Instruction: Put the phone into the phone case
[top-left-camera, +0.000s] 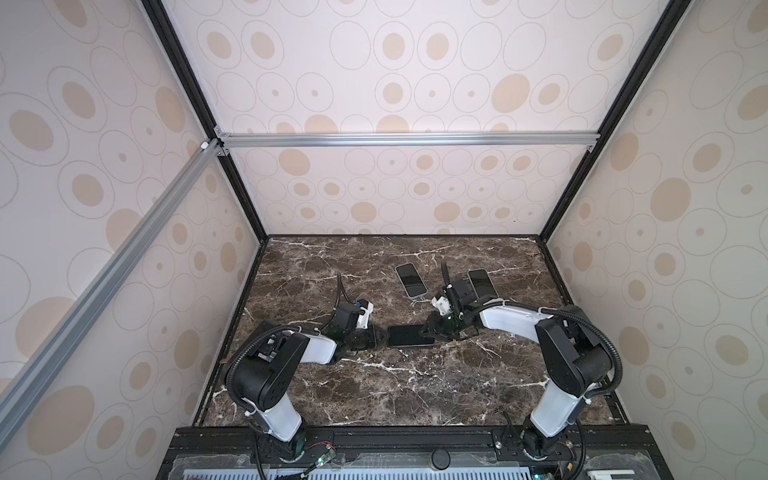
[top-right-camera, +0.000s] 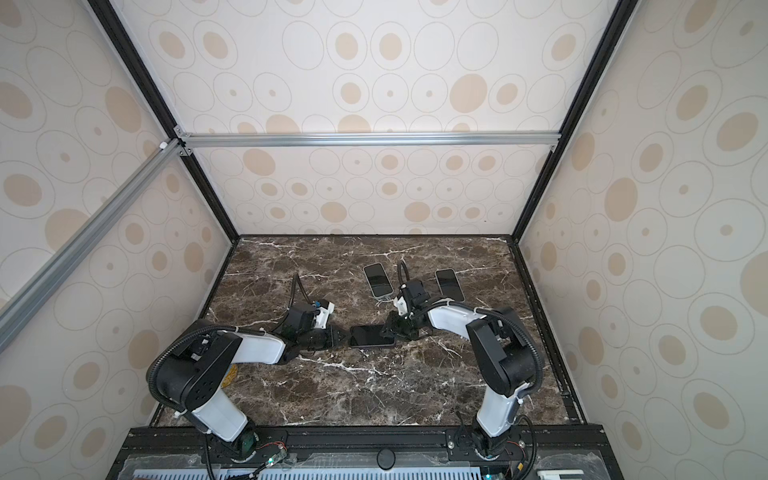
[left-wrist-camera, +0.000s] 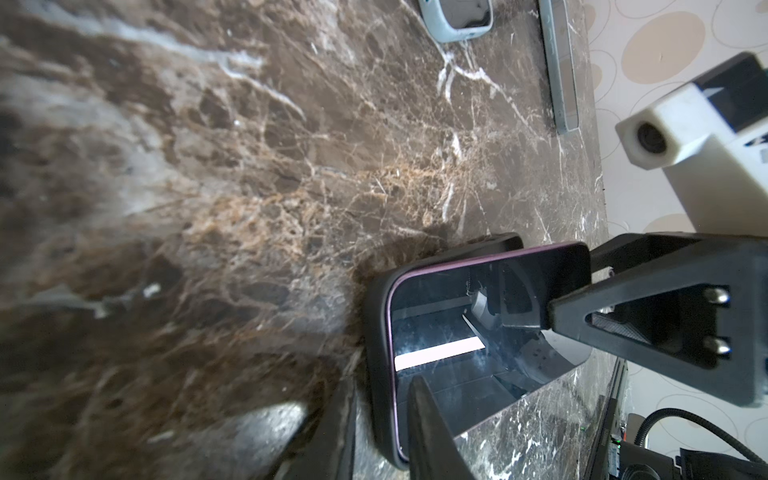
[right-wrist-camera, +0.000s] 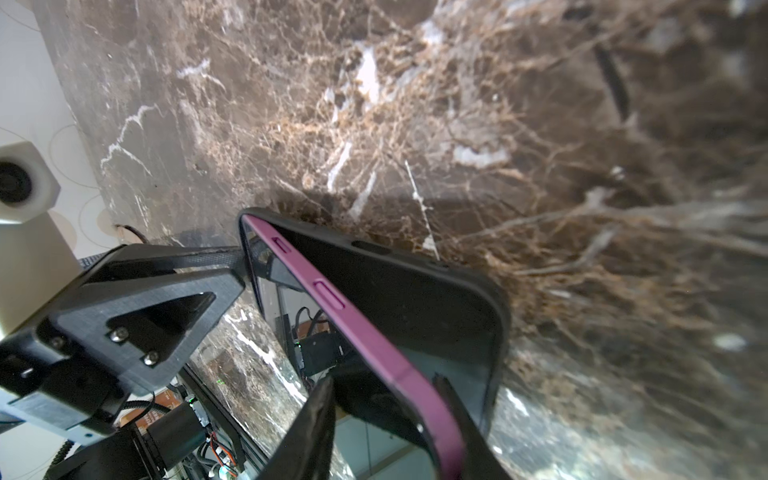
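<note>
Purple-edged phone (right-wrist-camera: 365, 332): one end seated in your black phone case (left-wrist-camera: 376, 353), other end lifted out. Your left gripper (left-wrist-camera: 380, 390) straddles the case's seated end; right gripper (right-wrist-camera: 384, 380) straddles the lifted end, grip unclear.

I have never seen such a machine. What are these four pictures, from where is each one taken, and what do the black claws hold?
These are two robot arms at a marble table. Two pictures look down from one overhead camera pair; two come from wrist cameras. The claws are grippers. The left gripper straddles one end of a black case; a purple-edged phone lies tilted, partly in it. The right gripper straddles the phone's other end; its grip is unclear. Farther back lie a pale-cased phone and another phone.
</note>
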